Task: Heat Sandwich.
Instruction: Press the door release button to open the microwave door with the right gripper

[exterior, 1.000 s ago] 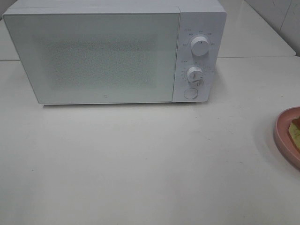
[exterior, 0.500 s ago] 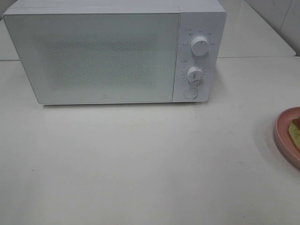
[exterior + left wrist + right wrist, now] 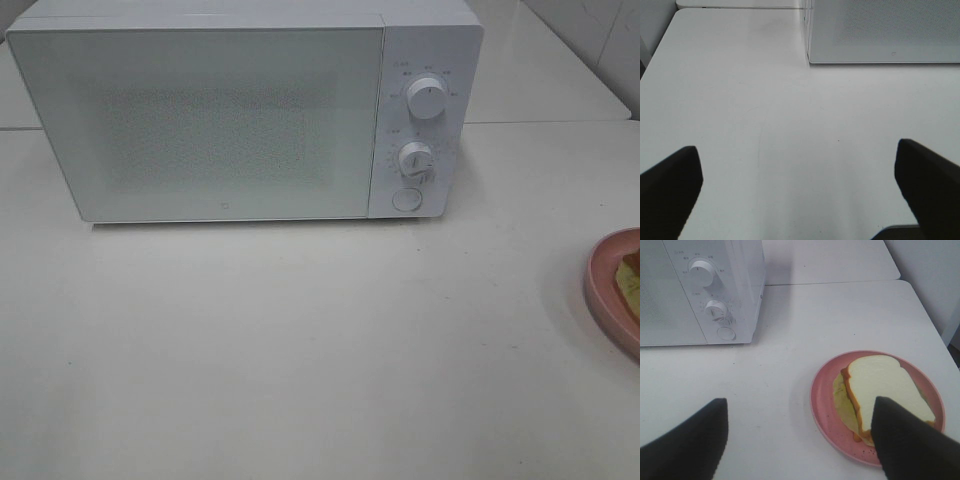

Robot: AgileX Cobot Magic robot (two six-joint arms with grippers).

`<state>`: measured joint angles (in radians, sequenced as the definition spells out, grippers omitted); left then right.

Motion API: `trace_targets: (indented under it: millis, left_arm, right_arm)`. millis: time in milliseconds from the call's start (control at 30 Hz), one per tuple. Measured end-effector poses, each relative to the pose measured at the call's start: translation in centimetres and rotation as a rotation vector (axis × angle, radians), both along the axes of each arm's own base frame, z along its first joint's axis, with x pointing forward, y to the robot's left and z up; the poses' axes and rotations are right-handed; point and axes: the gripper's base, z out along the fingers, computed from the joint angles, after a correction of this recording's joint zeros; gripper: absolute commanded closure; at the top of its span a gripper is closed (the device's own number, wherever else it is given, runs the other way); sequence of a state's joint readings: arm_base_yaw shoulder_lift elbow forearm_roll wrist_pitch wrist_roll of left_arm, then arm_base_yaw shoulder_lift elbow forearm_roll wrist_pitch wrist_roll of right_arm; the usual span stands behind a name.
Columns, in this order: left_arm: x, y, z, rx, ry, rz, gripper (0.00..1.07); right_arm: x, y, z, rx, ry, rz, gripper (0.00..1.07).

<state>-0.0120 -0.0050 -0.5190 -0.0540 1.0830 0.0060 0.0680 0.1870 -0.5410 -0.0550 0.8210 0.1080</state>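
The sandwich, white bread with tan crust and pale yellow filling, lies on a round pink plate. In the high view only the plate's edge and a sliver of sandwich show at the right border. A white microwave stands at the back with its door shut. My right gripper hovers open near the plate, one finger covering part of the sandwich in its view. My left gripper hangs open over bare table, in front of the microwave's left corner. Neither arm shows in the high view.
The microwave has two white knobs and a round button on its right panel. The white table runs from the microwave to the near edge. A second tabletop lies behind, right of the microwave.
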Motion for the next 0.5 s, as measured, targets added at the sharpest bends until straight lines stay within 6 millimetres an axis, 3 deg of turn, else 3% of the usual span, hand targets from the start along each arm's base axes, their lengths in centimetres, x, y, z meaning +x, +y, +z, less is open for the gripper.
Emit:
trace_targets:
  millis: [500]
  left_arm:
    - [0.0,0.0,0.0,0.0,0.0,0.0,0.07]
  right_arm:
    - [5.0,0.4,0.0,-0.008,0.082,0.008,0.31]
